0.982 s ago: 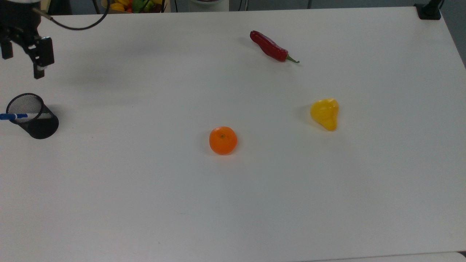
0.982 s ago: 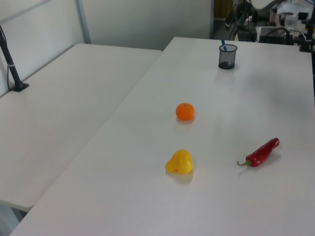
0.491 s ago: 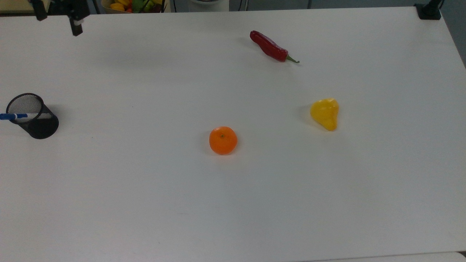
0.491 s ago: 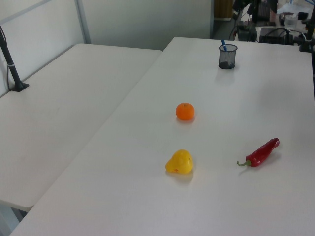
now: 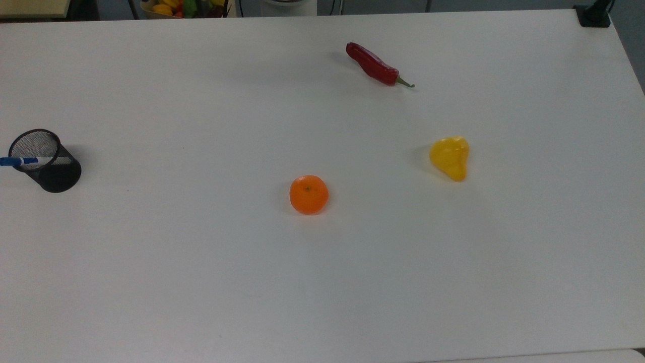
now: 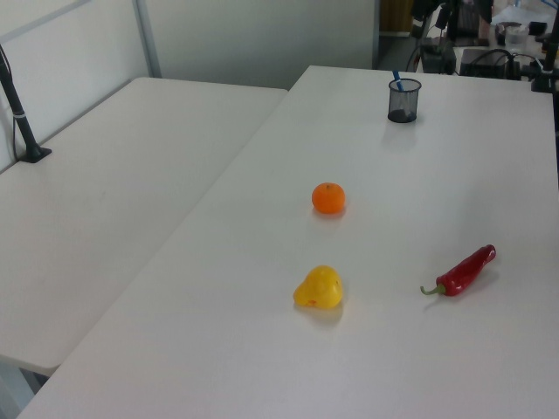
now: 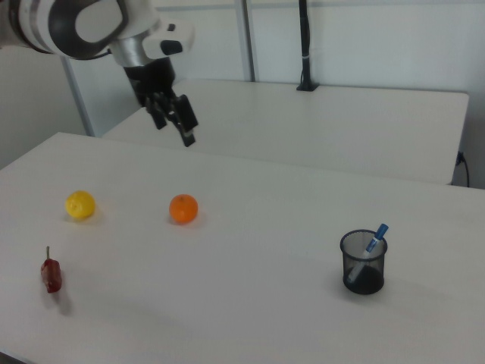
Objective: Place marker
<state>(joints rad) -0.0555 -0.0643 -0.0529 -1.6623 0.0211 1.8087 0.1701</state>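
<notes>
The marker (image 5: 19,161), white with a blue cap, stands tilted inside a black mesh cup (image 5: 50,169) at the top view's left edge, its blue end sticking out over the rim. The left view shows the marker (image 6: 397,83) in the cup (image 6: 403,101) at the far end of the table. In the right view the marker (image 7: 375,240) leans in the cup (image 7: 364,265) at the right. My gripper (image 7: 176,130) hangs high above the table, far to the right view's left of the cup, open with nothing between its fingers.
A mandarin (image 5: 308,194) lies mid-table, a yellow pepper (image 5: 450,157) to the top view's right, a red chili (image 5: 375,65) near the far edge. A box of toy produce (image 5: 184,7) sits beyond the table. A second white table (image 6: 105,175) adjoins in the left view.
My gripper rose from above the cup at the top view's left, moved towards the far edge, and left the top view. The marker and cup have not moved.
</notes>
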